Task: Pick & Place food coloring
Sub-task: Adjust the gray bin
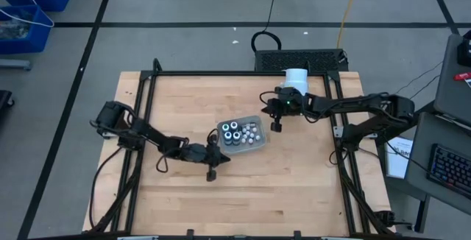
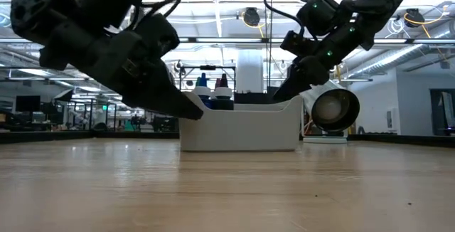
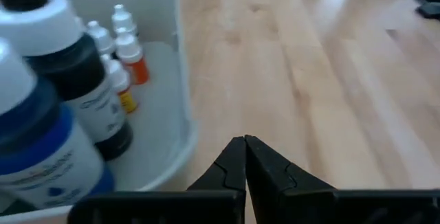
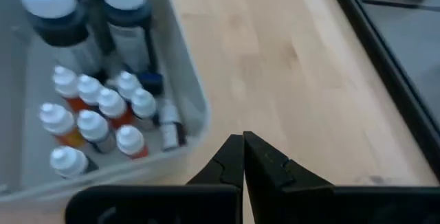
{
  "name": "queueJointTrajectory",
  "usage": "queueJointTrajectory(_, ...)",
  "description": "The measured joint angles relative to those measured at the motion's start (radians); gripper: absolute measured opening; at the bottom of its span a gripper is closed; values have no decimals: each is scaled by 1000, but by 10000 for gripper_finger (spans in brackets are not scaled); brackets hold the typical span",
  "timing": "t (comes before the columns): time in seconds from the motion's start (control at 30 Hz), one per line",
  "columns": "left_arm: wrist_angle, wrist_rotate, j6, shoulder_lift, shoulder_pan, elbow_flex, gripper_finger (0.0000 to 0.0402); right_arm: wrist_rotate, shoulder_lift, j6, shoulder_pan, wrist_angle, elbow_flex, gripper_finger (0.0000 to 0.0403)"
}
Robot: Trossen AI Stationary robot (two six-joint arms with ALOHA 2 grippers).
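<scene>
Left gripper [image 1: 211,174]: fingers pressed together, empty, just beside the tray [image 1: 259,146]. Right gripper [image 1: 276,126]: likewise closed, empty, near the tray's opposite side. Food coloring [image 1: 241,134]: bottles inside the tray, apparently all but one upright. Tray on desk [image 1: 294,188].

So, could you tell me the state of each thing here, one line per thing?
Pale translucent rectangular tray: flat on the wooden table, holding the bottles.
Large dark bottles with white caps: upright in the tray, capped.
Small white-capped dropper bottles: clustered in the tray, capped.
Left gripper: fingers shut, empty, beside the tray.
Right gripper: fingers shut, empty, beside the tray.
Large white cylinder: at the table's far edge.
</scene>
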Motion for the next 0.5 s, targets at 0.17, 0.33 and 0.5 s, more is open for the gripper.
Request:
queueJointTrajectory(0.17,-63,-15,-3,0,37,0,17,-24,51,0,19,42,0,0)
queueJointTrajectory(0.33,-106,-17,-3,0,69,-1,5,-14,139,4,34,88,1,0)
queueJointTrajectory(0.5,-132,-24,3,0,82,-2,23,-14,175,35,49,81,0,0)
